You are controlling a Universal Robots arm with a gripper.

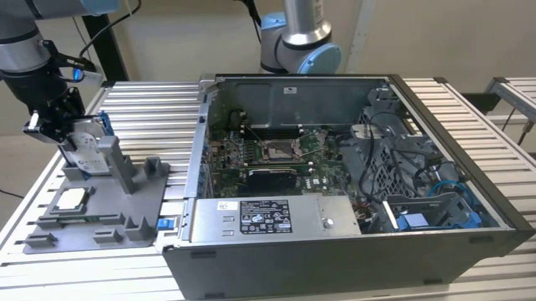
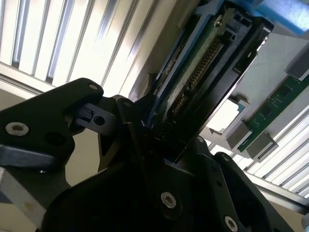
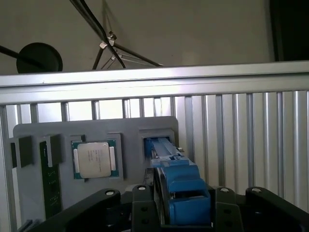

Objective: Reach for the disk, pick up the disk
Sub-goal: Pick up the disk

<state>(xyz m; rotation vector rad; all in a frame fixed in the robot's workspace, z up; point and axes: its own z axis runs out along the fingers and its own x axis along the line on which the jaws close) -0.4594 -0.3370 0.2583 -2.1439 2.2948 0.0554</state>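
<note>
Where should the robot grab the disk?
By its two flat faces near the top edge, coming from above. The disk stands on edge in the grey holder, so only its upper part is free; the end effector straddles it there.

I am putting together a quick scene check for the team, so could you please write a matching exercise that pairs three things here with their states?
Things:
1. the disk
2. the processor chip
3. the computer case

States:
A. open, with the motherboard exposed
B. standing on edge in the grey tray, at the gripper
C. lying flat in a recess of the grey tray

Pairs: 1-B; 2-C; 3-A
</note>
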